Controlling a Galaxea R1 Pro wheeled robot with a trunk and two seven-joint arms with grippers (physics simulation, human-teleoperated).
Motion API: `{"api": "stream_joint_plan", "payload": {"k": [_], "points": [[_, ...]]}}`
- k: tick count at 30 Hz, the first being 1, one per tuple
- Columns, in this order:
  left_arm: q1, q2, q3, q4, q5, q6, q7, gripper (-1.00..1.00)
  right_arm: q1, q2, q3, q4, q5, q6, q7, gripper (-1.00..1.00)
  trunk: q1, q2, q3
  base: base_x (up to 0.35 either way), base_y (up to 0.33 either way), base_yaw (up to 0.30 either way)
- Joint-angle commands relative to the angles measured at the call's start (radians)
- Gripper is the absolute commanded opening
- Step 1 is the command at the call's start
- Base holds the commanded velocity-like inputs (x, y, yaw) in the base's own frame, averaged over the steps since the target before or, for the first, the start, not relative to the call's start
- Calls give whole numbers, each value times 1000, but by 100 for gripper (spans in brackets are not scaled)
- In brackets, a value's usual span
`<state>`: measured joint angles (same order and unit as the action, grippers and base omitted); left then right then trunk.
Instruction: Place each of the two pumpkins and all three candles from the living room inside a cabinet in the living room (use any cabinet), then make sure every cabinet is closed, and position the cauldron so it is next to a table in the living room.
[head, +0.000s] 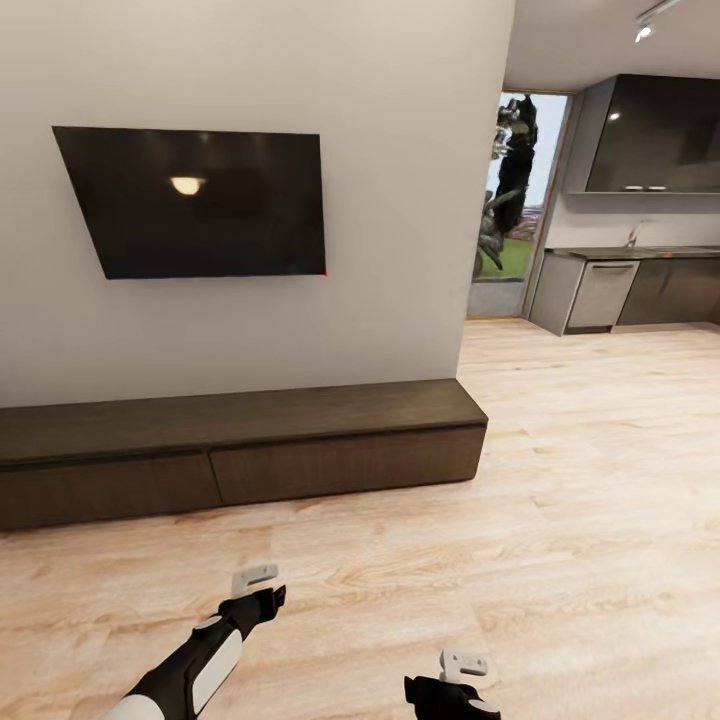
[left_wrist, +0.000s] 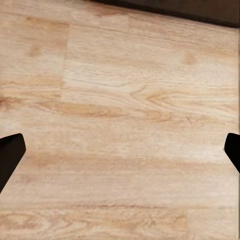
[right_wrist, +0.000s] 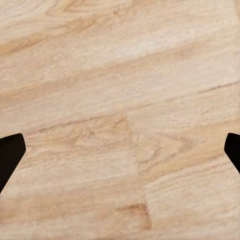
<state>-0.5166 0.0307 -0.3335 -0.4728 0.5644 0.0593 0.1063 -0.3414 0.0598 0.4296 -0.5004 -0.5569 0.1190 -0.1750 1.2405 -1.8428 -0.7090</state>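
Pale wood floor (head: 560, 480) runs up to a white wall carrying a dark television (head: 195, 200), and beneath it the cabinet (head: 240, 450) lies long and low, its long axis along the wall, both drawer fronts flush and closed. It sits ahead of both arms; the left gripper (left_wrist: 120, 150) looks nearer than the right gripper (right_wrist: 120, 150). Each has its fingers spread wide over bare boards, holding nothing
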Motion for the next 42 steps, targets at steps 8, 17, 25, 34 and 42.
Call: {"api": "stream_joint_plan", "payload": {"k": [8, 17, 25, 34, 42], "points": [[21, 41, 1, -232, 16, 84, -5, 100, -1, -3, 5, 4, -9, 2, -13, 100, 0, 0, -1, 1, 1, 0], [126, 155, 232, -969, 20, 692, 11, 100, -3, -3, -6, -4, -12, -29, -15, 100, 0, 0, -1, 0, 0, 0], [121, 152, 319, -1093, 21, 988, 1, 100, -108, -11, -196, -46, -46, -20, 62, 100, 0, 0, -1, 0, 0, 0], [119, 148, 325, -1098, 18, 988, -32, 100, -141, -50, -565, -31, -96, 65, 541, 100, 0, 0, -1, 6, 0, 0], [119, 147, 319, -1100, 18, 961, -38, 100, -142, -41, -600, 16, -102, 25, 609, 100, 0, 0, -1, 204, 13, 0]]}}
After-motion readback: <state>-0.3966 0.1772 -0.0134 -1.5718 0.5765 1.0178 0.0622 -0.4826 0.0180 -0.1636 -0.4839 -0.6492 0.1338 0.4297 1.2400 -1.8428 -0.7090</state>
